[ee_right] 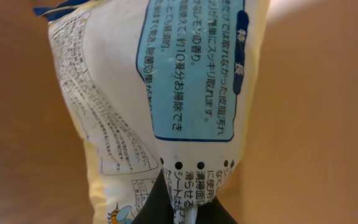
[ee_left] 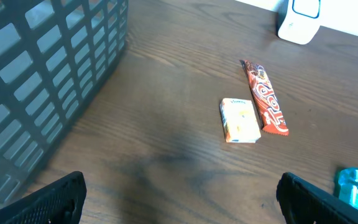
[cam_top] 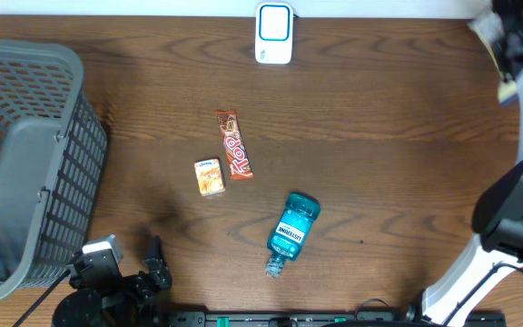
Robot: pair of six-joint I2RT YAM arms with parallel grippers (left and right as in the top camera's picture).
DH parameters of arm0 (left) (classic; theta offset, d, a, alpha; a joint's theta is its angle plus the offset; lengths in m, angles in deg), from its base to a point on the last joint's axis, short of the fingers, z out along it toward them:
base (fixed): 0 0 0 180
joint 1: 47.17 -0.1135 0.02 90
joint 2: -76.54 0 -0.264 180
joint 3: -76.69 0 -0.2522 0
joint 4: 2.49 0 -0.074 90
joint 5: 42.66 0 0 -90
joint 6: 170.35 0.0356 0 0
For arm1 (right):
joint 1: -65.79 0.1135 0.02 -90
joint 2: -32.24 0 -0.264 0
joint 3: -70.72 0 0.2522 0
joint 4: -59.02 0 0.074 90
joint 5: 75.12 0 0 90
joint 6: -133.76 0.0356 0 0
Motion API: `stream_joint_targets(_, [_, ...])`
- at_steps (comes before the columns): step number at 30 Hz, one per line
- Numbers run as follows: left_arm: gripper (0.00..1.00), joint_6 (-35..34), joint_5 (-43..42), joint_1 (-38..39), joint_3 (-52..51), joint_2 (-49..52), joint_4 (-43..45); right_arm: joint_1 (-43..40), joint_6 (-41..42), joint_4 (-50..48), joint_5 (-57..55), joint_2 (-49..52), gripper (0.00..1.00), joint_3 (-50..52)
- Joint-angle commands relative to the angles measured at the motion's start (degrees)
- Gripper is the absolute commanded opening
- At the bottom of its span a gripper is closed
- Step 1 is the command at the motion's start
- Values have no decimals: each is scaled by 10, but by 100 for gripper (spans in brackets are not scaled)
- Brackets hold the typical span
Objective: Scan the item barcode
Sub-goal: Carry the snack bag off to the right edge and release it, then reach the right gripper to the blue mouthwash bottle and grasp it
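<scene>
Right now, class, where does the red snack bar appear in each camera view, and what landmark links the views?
Overhead: red snack bar near the centre, just right of the small yellow box.
Left wrist: right of centre, the box at its left.
Right wrist: not in it; a printed pack fills the frame.
Shared landmark: the white scanner, beyond the bar's far end.

Matt wood-grain table (cam_top: pixel 379 136), grey plastic basket (cam_top: pixel 75 173), glossy printed pouch (ee_right: pixel 117 93), shiny snack wrapper (cam_top: pixel 233 143)

We see the left gripper (ee_left: pixel 179 182) with two matte black fingers (ee_left: pixel 48 202); the right arm (cam_top: pixel 511 213) has white links and one rounded black joint.
</scene>
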Motion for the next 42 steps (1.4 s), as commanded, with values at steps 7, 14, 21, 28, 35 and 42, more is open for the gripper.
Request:
stream_joint_targets(7, [98, -3, -5, -3, -1, -1, 0, -111, 101, -86, -12, 12, 1, 105])
stream_joint_targets(14, [98, -3, -5, -3, -1, -1, 0, -123, 205, -89, 23, -42, 99, 75])
stream_joint_targets(21, [98, -3, -5, -3, -1, -1, 0, -85, 342, -57, 282, -194, 99, 63])
stream_joint_targets(28, [98, -3, -5, -3, -1, -1, 0, 14, 515, 74, 510, -305, 99, 63])
stream_joint_targets(35, [98, -3, -5, -3, -1, -1, 0, 186, 587, 181, 572, -306, 99, 67])
stream_joint_targets(42, [98, -3, -5, -3, -1, -1, 0, 395, 620, 378, 389, -276, 99, 67])
